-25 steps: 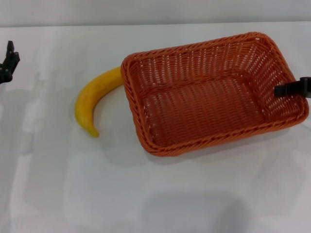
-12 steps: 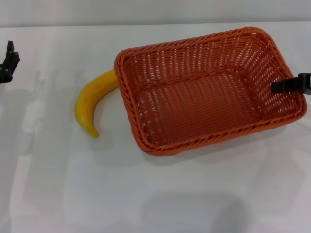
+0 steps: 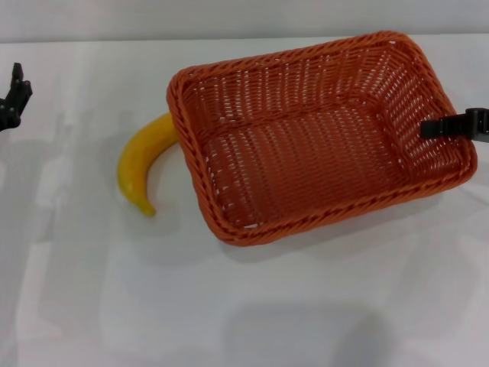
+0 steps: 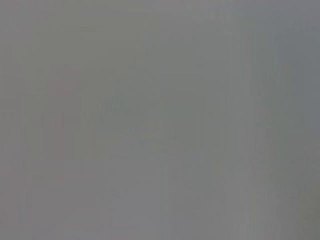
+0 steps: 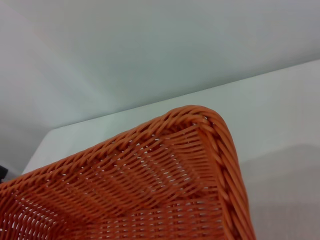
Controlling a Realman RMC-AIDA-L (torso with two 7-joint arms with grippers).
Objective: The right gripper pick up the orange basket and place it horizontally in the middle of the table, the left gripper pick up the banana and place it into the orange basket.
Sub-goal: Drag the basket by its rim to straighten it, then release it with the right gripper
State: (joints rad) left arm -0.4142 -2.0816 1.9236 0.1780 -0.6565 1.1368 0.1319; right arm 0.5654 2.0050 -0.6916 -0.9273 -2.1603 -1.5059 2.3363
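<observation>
Right hand [image 3: 447, 128] clamped on orange basket [image 3: 306, 145] right rim, banana [image 3: 143, 162] touching basket's left end

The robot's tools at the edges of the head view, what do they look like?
Little of either shows. The right tool is a slim, flat, matte black bar with angular edges. The left tool is also black, chunkier and blocky, with a notched top. No cables, markings or coloured parts are in view on either.
</observation>
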